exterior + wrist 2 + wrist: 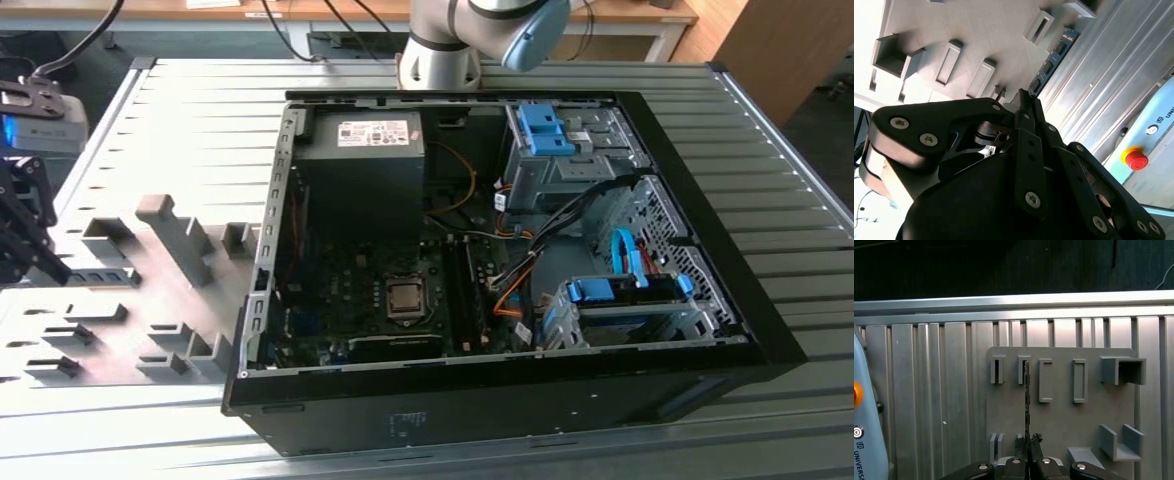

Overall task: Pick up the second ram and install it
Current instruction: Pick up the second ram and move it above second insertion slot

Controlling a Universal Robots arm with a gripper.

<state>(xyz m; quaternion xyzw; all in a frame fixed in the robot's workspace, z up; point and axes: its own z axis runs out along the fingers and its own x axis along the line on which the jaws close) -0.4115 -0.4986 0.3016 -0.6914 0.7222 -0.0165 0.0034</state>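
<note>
Lying open on the ribbed table (747,130) in the exterior view, a computer case (747,350) sits beside a grey slotted plate (127,300). In the second wrist view, the gripper (1021,97) has its fingers clamped on the ram (1055,54) at the plate's edge. In the first wrist view, the ram (1027,400) stands edge-on over the plate.

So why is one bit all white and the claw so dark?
In the second wrist view, strong light washes part of the grey plastic fixture plate to white, while the black metal end effector, close to the lens, looks dark and soft. In the first wrist view, the ribbed metal table gleams in stripes, and the slim dark blue memory stick shows edge-on as a thin line.
</note>
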